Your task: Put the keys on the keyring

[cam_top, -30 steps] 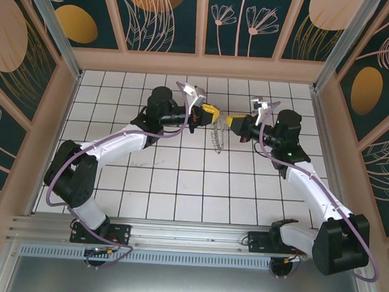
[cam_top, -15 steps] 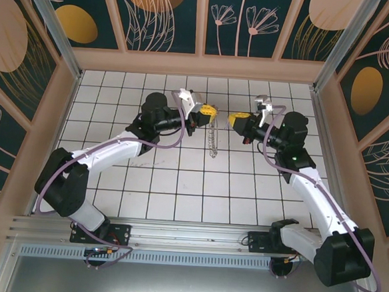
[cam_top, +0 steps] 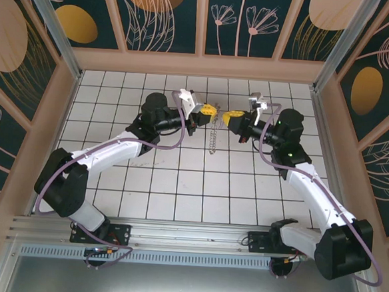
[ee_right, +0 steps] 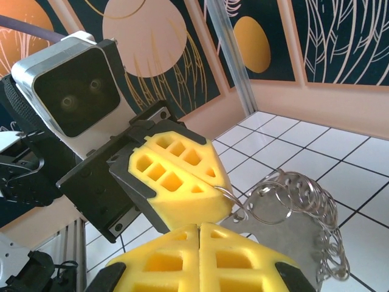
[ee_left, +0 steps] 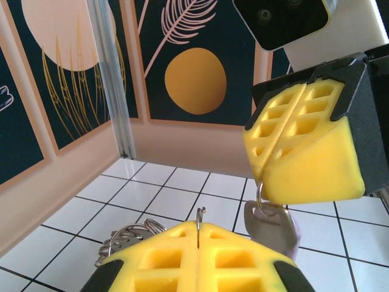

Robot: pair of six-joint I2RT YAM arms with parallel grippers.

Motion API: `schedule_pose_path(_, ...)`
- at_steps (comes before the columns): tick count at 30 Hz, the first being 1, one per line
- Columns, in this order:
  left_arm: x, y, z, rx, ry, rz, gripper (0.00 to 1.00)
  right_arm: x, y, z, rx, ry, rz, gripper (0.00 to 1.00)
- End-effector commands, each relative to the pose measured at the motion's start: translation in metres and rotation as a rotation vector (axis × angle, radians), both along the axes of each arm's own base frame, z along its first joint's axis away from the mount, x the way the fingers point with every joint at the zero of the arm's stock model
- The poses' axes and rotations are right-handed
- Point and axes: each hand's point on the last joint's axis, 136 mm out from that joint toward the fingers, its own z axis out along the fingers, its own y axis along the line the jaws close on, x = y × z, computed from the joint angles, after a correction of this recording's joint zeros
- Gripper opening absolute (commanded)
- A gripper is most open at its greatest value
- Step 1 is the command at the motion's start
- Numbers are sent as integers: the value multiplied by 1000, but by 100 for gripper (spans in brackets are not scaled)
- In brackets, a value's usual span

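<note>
Both grippers face each other nearly tip to tip above the middle of the tiled floor. My left gripper [cam_top: 209, 110] [ee_left: 199, 226] is shut on a thin wire end of the keyring [ee_left: 124, 238], whose chain of rings [cam_top: 212, 139] hangs below it. My right gripper [cam_top: 234, 117] [ee_left: 262, 179] is shut on a small ring that carries a grey and lilac key [ee_left: 267, 222], which dangles just beyond the left fingertips. In the right wrist view my right gripper [ee_right: 199, 226] sits just under the left gripper [ee_right: 222, 187], with the keyring's rings [ee_right: 304, 194] and a flat grey metal piece beside them.
The white tiled floor [cam_top: 178, 185] is boxed in by peach walls with dark patterned panels [cam_top: 203, 26]. An aluminium post [ee_left: 112, 79] stands in the far corner. Purple cables run along both arms.
The grippers drew apart, then the right gripper moved back left toward the left one. The hanging chain shifted a little with them. Both grippers stayed shut.
</note>
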Motion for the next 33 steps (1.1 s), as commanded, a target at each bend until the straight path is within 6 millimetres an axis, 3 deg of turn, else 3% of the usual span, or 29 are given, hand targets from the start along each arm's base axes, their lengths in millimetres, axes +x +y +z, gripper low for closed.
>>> schedule_pose_path(1,-7,-2,32,-47,-81,-22,0,-4,6,28,28,-97,37,0)
schedule_pose_path(15,-10,-5,32,-45,-73,-46,0,2,12,32,28,-106,39,0)
schedule_pose_path(33,-20,-3,39,-55,-89,-75,0,24,2,13,11,-63,-35,0)
